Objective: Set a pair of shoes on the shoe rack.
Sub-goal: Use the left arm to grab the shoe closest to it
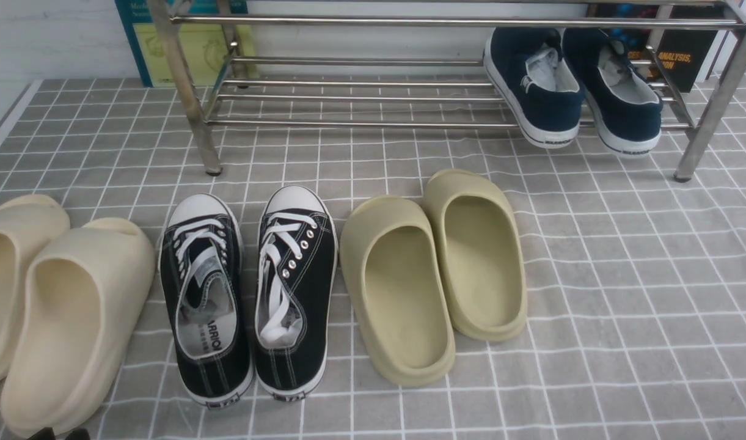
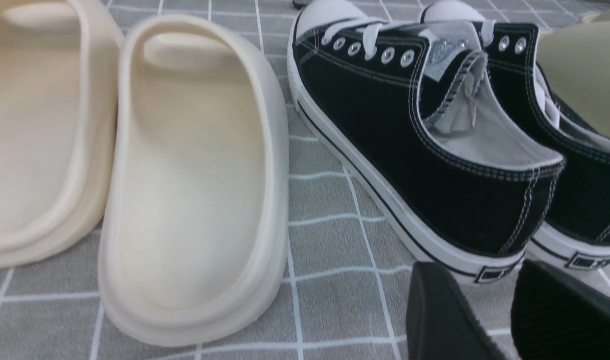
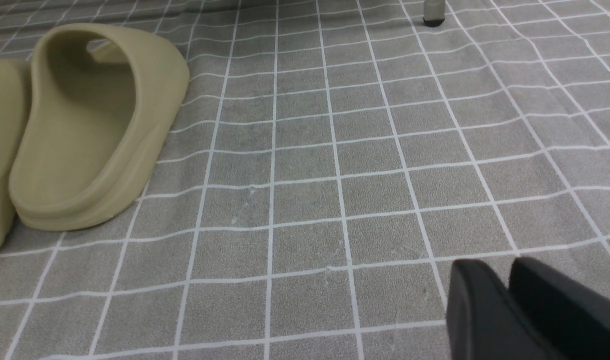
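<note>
The pair of shoes, two black canvas sneakers with white laces and toe caps, stands side by side on the grey checked cloth, the left shoe (image 1: 204, 293) beside the right shoe (image 1: 296, 287), toes toward the shoe rack (image 1: 373, 98). The silver tube rack stands at the back. In the left wrist view my left gripper (image 2: 479, 272) is open, just behind the heel of the nearer sneaker (image 2: 409, 150), with nothing between its fingers. My right gripper (image 3: 499, 270) is part open and empty, low over bare cloth. It is out of the front view.
Navy slip-on sneakers (image 1: 571, 85) sit on the rack's lower shelf at the right. Olive slides (image 1: 434, 275) lie right of the black sneakers, cream slides (image 1: 49, 305) left of them. Books lean on the wall behind the rack.
</note>
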`<state>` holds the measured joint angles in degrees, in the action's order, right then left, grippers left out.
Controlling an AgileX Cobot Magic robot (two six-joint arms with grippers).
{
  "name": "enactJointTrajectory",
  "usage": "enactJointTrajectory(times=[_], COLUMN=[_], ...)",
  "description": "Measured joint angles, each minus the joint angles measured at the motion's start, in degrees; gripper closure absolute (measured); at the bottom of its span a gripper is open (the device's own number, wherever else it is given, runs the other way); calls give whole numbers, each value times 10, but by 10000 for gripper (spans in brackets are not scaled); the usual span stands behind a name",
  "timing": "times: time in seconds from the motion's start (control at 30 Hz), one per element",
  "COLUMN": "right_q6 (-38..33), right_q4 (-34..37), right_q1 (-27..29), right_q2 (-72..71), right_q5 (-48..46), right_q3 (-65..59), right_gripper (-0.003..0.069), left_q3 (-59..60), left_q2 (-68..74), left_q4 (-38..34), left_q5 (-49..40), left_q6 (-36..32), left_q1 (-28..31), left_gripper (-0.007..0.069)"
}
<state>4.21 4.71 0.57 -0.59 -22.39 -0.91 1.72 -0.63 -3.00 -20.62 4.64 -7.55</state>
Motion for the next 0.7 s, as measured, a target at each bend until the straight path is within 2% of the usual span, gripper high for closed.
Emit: enactJointTrajectory(times=[0.5, 0.7], right_q6=[0, 0], right_q4=[0, 0], right_q1=[0, 0], right_q2=[0, 0], right_q5=[0, 0], right_q3=[0, 0], right_gripper=[519, 517], left_q3=[0, 0], left_q2=[0, 0], left_q4=[2, 0], left_q5=[6, 39], left_q6=[0, 0], left_q1=[0, 0], left_gripper=[386, 386])
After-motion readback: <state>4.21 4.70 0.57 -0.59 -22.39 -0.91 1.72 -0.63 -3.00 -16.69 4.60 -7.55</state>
